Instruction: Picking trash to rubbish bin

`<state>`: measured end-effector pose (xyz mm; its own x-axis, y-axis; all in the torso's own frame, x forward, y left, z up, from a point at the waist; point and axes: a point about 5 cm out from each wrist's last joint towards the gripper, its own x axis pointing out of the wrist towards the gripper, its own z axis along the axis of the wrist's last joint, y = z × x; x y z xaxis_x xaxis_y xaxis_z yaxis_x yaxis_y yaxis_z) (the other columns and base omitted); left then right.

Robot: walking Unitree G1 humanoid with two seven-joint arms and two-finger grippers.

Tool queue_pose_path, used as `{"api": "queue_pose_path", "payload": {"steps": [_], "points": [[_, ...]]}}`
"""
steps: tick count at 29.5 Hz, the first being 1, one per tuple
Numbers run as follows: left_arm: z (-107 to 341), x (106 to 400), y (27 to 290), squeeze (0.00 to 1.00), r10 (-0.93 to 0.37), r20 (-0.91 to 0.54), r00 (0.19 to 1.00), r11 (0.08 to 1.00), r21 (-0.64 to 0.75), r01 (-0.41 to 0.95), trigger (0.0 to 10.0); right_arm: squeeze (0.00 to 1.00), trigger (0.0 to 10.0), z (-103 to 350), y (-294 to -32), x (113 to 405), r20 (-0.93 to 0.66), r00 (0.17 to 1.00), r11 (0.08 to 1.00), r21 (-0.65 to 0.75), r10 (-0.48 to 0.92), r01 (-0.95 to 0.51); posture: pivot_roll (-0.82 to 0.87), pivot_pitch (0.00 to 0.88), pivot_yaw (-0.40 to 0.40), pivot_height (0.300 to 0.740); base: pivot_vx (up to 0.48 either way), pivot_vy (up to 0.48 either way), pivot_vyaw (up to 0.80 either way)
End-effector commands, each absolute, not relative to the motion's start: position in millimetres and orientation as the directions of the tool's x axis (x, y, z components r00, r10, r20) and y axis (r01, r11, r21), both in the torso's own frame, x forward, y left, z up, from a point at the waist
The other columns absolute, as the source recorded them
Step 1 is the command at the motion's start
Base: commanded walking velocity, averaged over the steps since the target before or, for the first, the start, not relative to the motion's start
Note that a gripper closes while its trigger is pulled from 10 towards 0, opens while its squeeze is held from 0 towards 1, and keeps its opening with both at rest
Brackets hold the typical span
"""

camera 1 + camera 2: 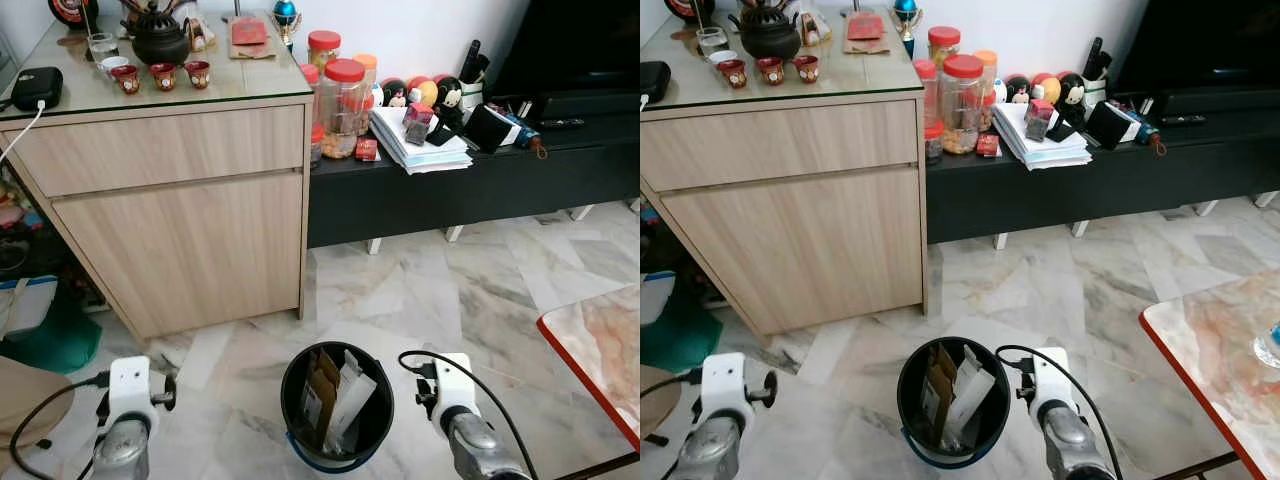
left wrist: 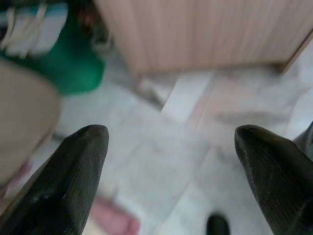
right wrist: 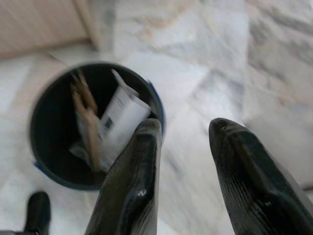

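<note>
A round black rubbish bin [image 1: 286, 405] stands on the marble floor right in front of me, between my two arms. Inside it lean brown cardboard pieces [image 1: 322, 393] and a white paper packet [image 1: 353, 397]. In the right wrist view my right gripper [image 3: 183, 129] hovers open beside the bin [image 3: 38, 147], a little above its rim, with nothing between its fingers. My left gripper [image 2: 171, 161] is open wide over bare floor to the left of the bin, holding nothing. Both white wrists show low in the eye views.
A wooden cabinet [image 1: 180, 200] with a tea set on top stands ahead left. A low black bench [image 1: 450, 195] with jars and papers runs to the right. A red-edged marble table [image 1: 600, 345] juts in at right. A green object [image 1: 60, 340] lies at left.
</note>
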<state>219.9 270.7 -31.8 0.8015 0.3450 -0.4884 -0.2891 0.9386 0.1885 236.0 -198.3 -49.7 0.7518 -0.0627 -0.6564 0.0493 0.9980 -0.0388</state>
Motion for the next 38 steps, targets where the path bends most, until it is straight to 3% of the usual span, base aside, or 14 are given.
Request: {"api": "queue_pose_path", "payload": {"steps": [1,13,31,38], "points": [[-38.7,210.4,272.8,0.00,0.359,-0.529,0.769,0.933,0.195,-0.301,10.0,0.00,10.0,-52.3,-201.5,231.8,-0.669,0.740,0.997,-0.028,-0.068,0.067,0.08,0.044,-0.057,0.740,0.000,0.000,0.00],[-57.4,184.6,266.8,0.00,0.347,-0.619,0.705,0.938,0.225,-0.264,10.0,0.00,10.0,-60.1,-214.4,214.6,-0.696,0.714,0.995,-0.015,-0.077,0.094,0.07,0.015,-0.059,0.740,0.000,0.000,0.00],[-65.3,178.8,256.4,0.00,0.299,-0.668,0.682,0.954,0.210,-0.212,10.0,0.00,10.0,-70.7,-196.6,201.7,-0.725,0.688,0.997,0.023,-0.034,0.075,0.06,0.005,-0.049,0.740,0.000,0.000,0.00],[-65.7,178.9,254.8,0.00,0.293,-0.669,0.683,0.956,0.205,-0.210,10.0,0.00,10.0,-70.8,-196.5,201.5,-0.726,0.687,0.997,0.022,-0.035,0.074,0.06,0.009,-0.050,0.740,-0.264,0.000,0.00]]}}
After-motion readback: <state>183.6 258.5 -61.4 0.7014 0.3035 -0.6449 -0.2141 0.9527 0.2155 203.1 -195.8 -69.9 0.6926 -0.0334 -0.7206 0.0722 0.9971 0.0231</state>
